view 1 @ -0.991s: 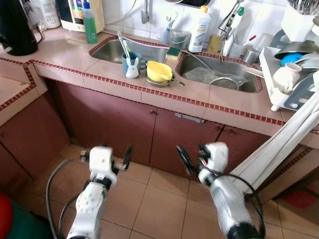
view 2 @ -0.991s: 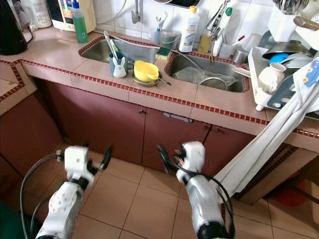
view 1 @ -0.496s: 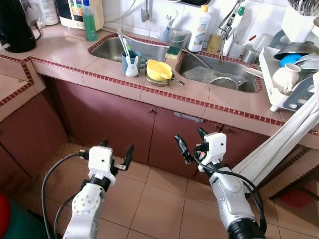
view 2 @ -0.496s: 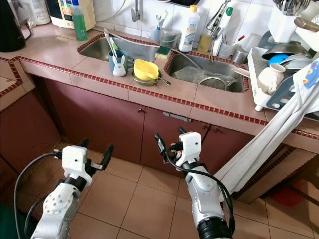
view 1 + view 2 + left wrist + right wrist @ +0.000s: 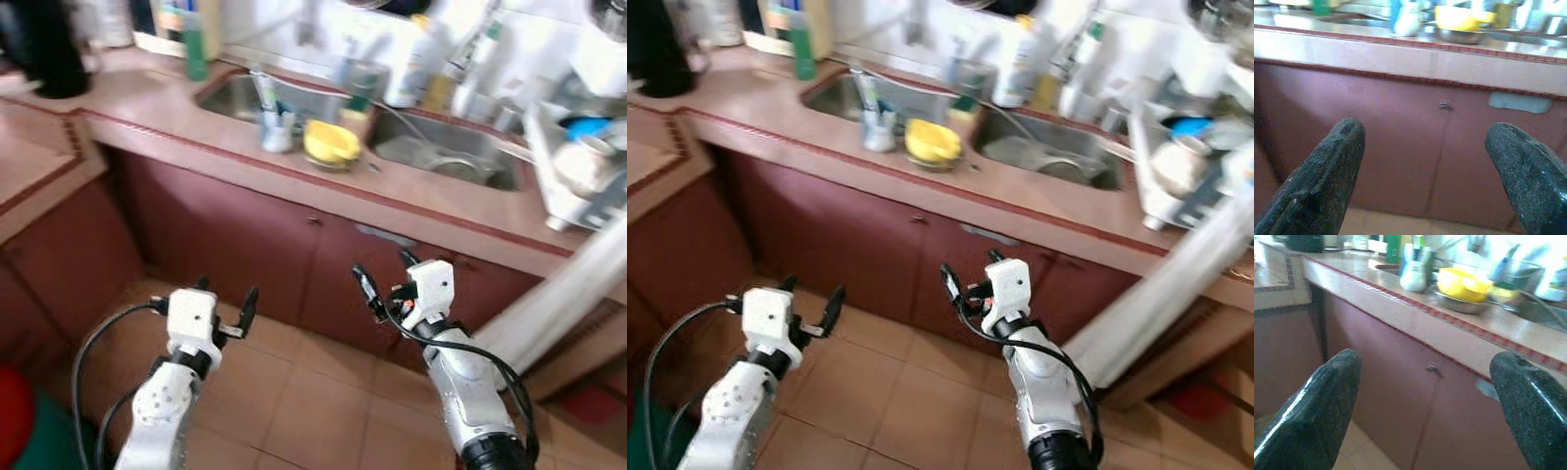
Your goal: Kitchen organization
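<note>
Pink tiled counter over maroon cabinets; terracotta tile floor; white tiled wall.

Both my grippers, left gripper and right gripper, hang spread wide over bare floor tiles, with maroon cabinet doors closing off the way ahead. Along the counter's front edge a yellow bowl and a cup crowd the strip in front of the left sink. A white cloth slants down on my right, close beside that arm.
</note>
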### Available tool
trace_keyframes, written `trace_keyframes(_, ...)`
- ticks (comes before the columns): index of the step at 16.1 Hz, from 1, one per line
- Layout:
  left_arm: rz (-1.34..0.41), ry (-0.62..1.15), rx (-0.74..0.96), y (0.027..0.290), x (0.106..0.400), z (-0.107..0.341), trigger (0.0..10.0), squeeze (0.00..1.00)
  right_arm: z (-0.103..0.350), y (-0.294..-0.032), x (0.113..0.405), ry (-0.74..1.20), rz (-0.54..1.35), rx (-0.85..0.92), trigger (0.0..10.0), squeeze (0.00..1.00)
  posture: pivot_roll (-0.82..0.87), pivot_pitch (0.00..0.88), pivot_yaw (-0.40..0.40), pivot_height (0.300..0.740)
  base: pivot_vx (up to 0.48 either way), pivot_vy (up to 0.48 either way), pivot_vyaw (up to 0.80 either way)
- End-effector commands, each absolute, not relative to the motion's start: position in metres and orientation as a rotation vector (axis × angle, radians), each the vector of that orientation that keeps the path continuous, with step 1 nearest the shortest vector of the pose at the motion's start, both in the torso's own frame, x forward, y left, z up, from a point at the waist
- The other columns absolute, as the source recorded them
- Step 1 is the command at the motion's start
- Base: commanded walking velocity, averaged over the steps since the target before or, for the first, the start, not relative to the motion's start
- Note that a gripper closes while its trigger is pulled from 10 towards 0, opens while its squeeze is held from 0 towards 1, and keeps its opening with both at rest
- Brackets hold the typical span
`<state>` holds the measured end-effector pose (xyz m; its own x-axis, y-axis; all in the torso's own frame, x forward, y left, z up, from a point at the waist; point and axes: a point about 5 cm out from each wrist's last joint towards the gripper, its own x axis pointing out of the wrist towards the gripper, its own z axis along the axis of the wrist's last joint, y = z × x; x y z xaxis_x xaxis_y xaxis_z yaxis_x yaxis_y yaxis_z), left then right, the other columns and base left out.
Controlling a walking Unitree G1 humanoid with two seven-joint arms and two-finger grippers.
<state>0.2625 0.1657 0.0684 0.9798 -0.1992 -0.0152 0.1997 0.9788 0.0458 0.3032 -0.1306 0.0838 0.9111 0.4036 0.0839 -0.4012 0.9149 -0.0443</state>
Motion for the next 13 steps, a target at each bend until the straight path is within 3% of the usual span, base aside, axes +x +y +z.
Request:
trace_keyframes(1,-0.192,0.002,0.041,0.1652,0.2657,0.0734,10.0,0.0,0.0895,-0.131,0.3047,-0.109,0.417,-0.042,10.0,0.0,0.07,0.0,-0.121,0.74,0.0,0.371,0.0)
trace_keyframes(6,-0.201,0.001,0.038,0.1587,0.2656,0.0739,10.0,0.0,0.0889,-0.1299,0.3028,-0.108,0.426,-0.058,10.0,0.0,0.07,0.0,-0.125,0.74,0.0,0.365,0.0)
trace_keyframes(10,-0.202,0.009,0.037,0.1589,0.2645,0.0723,10.0,0.0,0.0873,-0.1313,0.2997,-0.103,0.432,-0.066,10.0,0.0,0.06,0.0,-0.13,0.74,0.0,0.0,0.0)
trace_keyframes(13,-0.201,0.013,0.035,0.1589,0.264,0.0718,10.0,0.0,0.0868,-0.1319,0.2991,-0.099,0.434,-0.071,10.0,0.0,0.06,0.0,-0.131,0.74,0.0,0.276,0.0)
